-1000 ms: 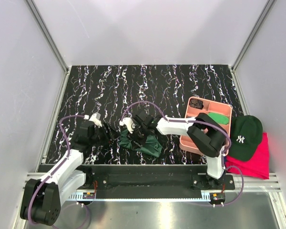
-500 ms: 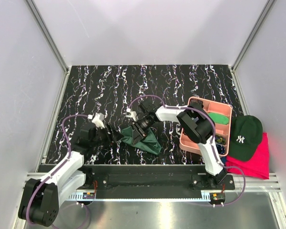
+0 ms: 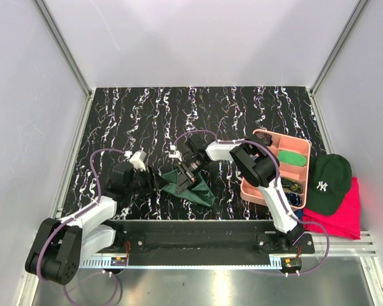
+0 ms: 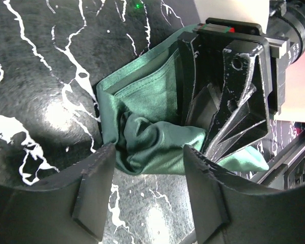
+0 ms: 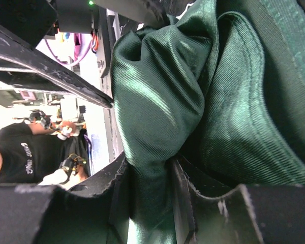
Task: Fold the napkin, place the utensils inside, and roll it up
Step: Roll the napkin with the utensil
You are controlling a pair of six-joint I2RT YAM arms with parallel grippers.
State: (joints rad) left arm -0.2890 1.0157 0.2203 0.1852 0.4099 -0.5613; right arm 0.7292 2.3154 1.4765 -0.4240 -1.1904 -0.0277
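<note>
The dark green napkin lies bunched near the table's front edge. My right gripper is shut on a gathered fold of the napkin; cloth fills the narrow gap at the right gripper. My left gripper sits just left of the bundle, low over the table. The left gripper is open, with marbled table between its fingers, and the napkin's near edge reaches in between the tips. Small dark utensils show dimly in the pink tray's near corner.
The pink tray stands right of the napkin and holds a bright green swatch. Further right a dark green cap rests on a pink-red cloth. The right arm's black gripper body looms over the napkin.
The left gripper has slid right up to the napkin's left edge, its jaws slightly narrower. The right arm's wrist has shifted and turned while keeping its hold on the cloth.
</note>
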